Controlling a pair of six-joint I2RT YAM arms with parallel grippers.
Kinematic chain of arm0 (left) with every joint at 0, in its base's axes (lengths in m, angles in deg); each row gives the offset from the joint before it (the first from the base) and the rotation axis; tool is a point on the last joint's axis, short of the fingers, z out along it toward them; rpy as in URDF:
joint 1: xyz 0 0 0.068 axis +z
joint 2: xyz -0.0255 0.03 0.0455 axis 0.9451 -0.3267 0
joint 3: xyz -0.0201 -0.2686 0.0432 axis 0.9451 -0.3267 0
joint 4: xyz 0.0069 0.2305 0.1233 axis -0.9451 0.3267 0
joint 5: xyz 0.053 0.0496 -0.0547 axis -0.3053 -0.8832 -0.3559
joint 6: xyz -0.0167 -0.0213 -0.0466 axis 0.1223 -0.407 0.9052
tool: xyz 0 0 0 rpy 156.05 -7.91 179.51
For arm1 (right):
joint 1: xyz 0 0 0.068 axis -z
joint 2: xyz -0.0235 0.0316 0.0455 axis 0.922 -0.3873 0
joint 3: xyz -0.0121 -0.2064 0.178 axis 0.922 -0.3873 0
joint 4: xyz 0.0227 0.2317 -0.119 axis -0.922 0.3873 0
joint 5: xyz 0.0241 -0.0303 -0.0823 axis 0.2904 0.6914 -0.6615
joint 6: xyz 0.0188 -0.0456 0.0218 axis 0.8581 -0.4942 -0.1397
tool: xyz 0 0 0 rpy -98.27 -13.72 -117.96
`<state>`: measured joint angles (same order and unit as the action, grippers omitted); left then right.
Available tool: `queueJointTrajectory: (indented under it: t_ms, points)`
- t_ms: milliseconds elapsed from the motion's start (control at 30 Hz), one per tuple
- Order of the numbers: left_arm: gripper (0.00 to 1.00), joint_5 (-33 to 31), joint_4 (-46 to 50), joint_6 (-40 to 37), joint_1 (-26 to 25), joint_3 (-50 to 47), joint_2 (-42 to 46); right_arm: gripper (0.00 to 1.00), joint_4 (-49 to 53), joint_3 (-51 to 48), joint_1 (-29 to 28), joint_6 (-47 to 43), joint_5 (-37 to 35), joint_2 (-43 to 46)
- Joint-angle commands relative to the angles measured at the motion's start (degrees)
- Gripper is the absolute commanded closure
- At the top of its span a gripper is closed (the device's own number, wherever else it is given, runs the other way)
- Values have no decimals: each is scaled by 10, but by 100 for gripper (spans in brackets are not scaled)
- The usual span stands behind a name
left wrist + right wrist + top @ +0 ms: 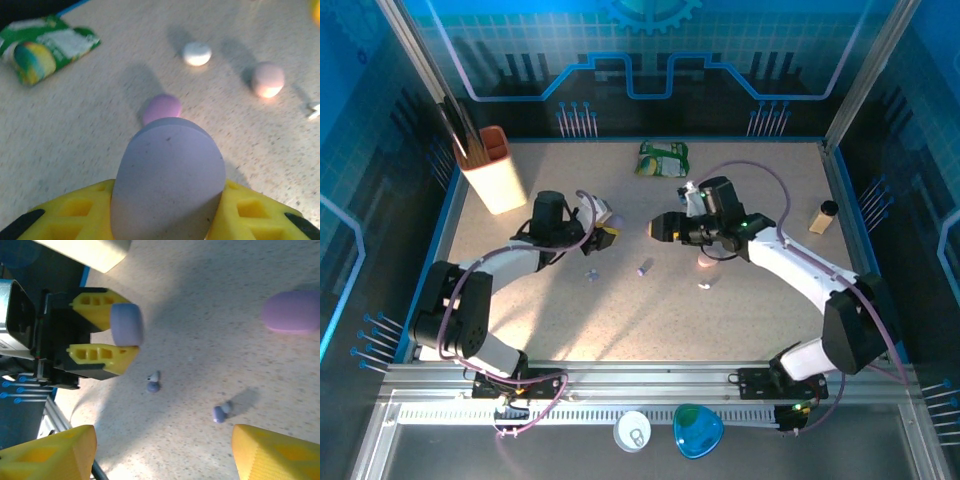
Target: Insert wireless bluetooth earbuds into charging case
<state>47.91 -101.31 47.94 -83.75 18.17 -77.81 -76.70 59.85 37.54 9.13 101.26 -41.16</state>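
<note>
While the left gripper grips the lilac case, the wide-spread right gripper should next take it over.

A green snack packet lies on the desk near its far edge. A cream holder with dark sticks stands far left, a dark-capped bottle far right.
</note>
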Motion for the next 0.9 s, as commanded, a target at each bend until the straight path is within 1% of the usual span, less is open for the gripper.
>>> queueJointTrajectory:
  t_ms: [0, 133, 300, 400, 567, 767, 833, 867]
  points:
    - [76, 53, -53, -34, -18, -10, 20, 28, -17, 35, -21, 4, 35, -24]
    - [75, 57, -51, -62, -36, -17, 31, 28, -27, 57, -35, 5, 41, -58]
    - [75, 68, -29, -82, -43, -17, 45, 29, -29, 79, -42, 5, 43, -87]
    - [74, 71, -11, -91, -47, -12, 49, 33, -28, 88, -43, 6, 43, -103]
    - [72, 73, -2, -98, -51, -10, 50, 48, -31, 95, -44, 9, 50, -120]
    - [70, 73, -13, -94, -53, -15, 49, 76, -34, 96, -43, 12, 58, -124]
    - [69, 71, -19, -91, -53, -16, 47, 82, -37, 96, -43, 15, 62, -124]
    - [68, 71, -21, -87, -53, -16, 47, 83, -38, 96, -43, 16, 64, -123]
